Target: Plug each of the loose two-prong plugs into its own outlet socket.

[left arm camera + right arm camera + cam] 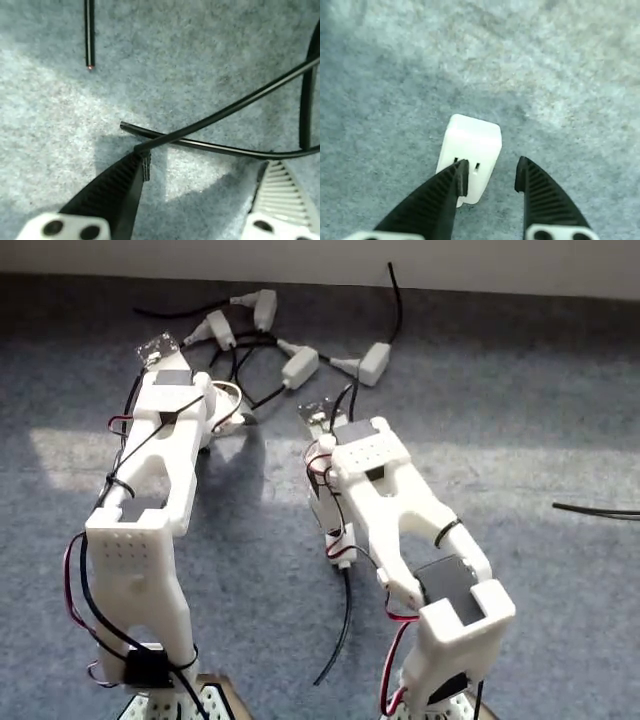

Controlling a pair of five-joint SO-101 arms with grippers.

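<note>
Several white plug and socket pieces on black cords lie at the back of the grey carpet: two (265, 308) (220, 330) on the left and two more (300, 365) (373, 362) right of them. My left arm (165, 440) points toward them. My left gripper (205, 165) is open just above the carpet, with a black cord (225, 107) running across between its fingers and a cut cord end (122, 125) by the black finger. My right gripper (492, 167) is open low over a white two-slot outlet socket (470, 145), which rests against one black fingertip (460, 175) and sits mostly outside the gap.
Black cords loop among the white pieces at the back (240, 350). One loose cord (345, 625) trails toward the front under the right arm (385, 490), and another (600, 510) enters at the right edge. A short cord end (89, 35) lies farther out on the carpet.
</note>
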